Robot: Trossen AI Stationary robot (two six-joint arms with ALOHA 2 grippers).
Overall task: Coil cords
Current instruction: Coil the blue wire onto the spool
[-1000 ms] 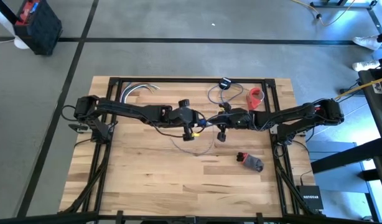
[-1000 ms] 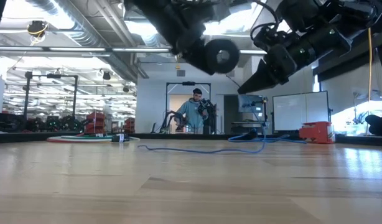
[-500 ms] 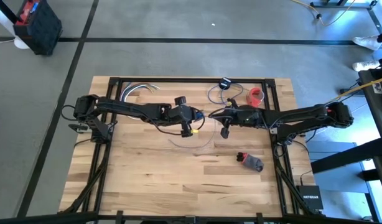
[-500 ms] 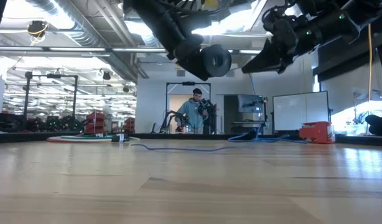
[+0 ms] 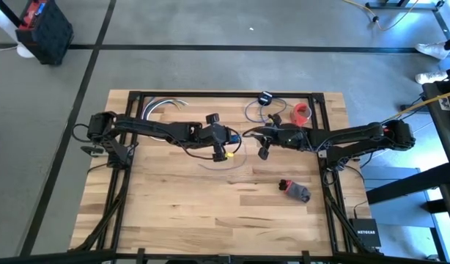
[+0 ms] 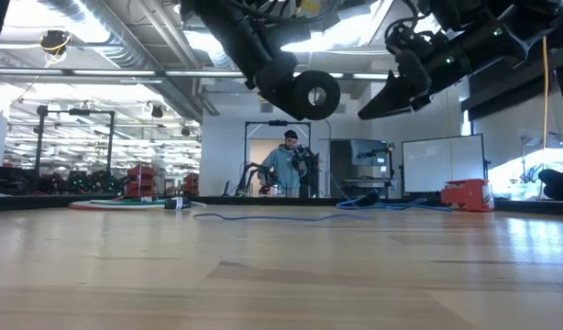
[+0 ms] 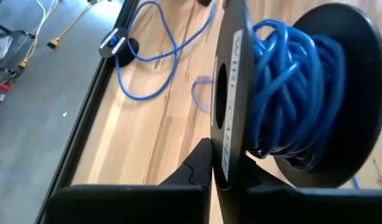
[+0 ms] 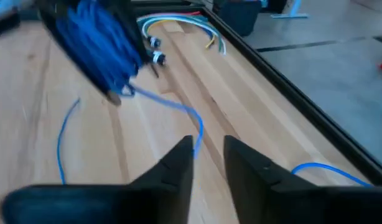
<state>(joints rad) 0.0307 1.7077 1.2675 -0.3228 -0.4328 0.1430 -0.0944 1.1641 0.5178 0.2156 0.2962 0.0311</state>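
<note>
Wooden tabletop (image 5: 181, 213) fills the scene under both arms, and above its middle your left gripper (image 7: 217, 177) has its jaws pinched on the flange of a black spool (image 7: 284, 87) wound with blue cord (image 7: 284, 81), spool axis lying roughly level, while the free tail of that cord (image 8: 172, 106) drops from the spool and trails left on the table, nearer than the spool. Your right gripper (image 8: 208, 163) hangs just right of the spool with its fingers slightly parted and nothing between them, the tail lying straight ahead of the gap, so it is the nearer arm to feed the next turn. Compared with 1 second ago, the right gripper has let go and parted, and the right arm has risen a little and eased back right.
</note>
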